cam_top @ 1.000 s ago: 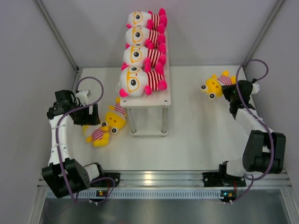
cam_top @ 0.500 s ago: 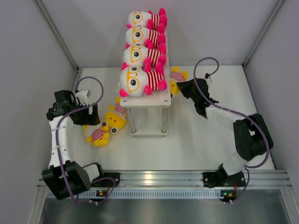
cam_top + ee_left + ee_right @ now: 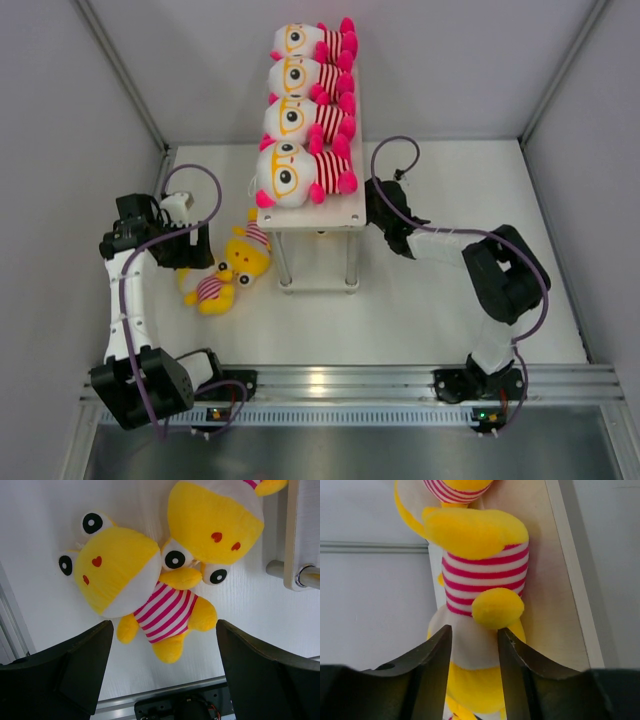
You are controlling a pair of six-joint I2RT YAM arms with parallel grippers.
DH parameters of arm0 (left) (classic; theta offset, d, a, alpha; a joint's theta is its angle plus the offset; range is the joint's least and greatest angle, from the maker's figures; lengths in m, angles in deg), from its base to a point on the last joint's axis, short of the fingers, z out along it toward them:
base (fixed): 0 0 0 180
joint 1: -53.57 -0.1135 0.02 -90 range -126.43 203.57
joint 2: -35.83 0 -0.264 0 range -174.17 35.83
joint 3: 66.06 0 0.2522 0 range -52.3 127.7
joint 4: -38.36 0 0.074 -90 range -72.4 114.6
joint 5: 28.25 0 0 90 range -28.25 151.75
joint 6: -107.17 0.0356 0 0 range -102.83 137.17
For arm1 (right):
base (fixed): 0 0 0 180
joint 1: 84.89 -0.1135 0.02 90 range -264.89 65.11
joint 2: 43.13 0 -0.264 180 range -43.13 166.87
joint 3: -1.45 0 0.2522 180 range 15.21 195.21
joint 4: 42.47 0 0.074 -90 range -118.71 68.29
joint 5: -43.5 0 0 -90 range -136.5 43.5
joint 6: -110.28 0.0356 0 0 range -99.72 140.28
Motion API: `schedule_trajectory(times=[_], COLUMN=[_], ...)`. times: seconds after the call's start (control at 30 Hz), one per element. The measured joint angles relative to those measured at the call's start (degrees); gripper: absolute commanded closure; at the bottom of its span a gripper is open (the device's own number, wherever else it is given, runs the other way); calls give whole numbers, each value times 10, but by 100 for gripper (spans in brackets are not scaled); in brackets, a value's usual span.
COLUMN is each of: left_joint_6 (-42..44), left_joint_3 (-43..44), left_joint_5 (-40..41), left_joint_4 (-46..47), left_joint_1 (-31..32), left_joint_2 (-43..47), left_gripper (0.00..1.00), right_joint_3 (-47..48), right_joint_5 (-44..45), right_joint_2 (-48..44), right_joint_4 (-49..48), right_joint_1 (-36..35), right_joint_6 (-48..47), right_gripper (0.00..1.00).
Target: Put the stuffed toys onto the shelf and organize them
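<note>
The shelf point(image 3: 312, 218) stood toward the back of the table point(image 3: 450, 180), and 4 white-headed toys point(image 3: 298, 118) lay in a row along its top board, heads to the left and pink feet to the right, each touching the next. At the shelf's right side a yellow toy point(image 3: 485, 575) in a pink-and-white striped shirt lay on a pale board, and the right gripper point(image 3: 472, 630) had its fingers partly open on either side of the toy's white and yellow end. From above, the right arm point(image 3: 440, 240) reached in under the edge of the top board, so the gripper's tip and that toy were hidden there. On the table just left of the shelf lay a pair of yellow toys point(image 3: 232, 268), touching one another; the nearer one was face up with its striped shirt showing, and the other's head pressed against its arm. The left gripper point(image 3: 163, 625) hung over them with its jaws spread wide, holding nothing.
</note>
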Motion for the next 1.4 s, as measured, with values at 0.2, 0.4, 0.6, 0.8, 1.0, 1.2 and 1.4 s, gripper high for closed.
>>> schedule_trajectory(times=[0.2,0.4,0.6,0.8,1.0,1.2,1.4], left_joint_6=[0,0,0,0,0,0,1], left_joint_3=[0,0,0,0,0,0,-1], left_joint_5=[0,0,0,2,5,7,7], left_joint_4=[0,0,0,0,0,0,0], left_joint_1=[0,0,0,0,0,0,0], left_joint_2=[2,2,2,2,2,2,2], left_gripper=[10,10,10,10,10,10,10], right_joint_3=[0,-2,52,210,297,318,317], right_joint_5=[-33,-97,-198,-304,-379,-388,-387], right_joint_2=[0,-55,-81,28,127,169,176], right_joint_4=[-2,33,114,196,224,243,234], right_joint_1=[1,33,122,173,169,145,116], right_joint_6=[-25,-104,-254,-409,-475,-510,-520], right_gripper=[41,38,33,19,18,21,77])
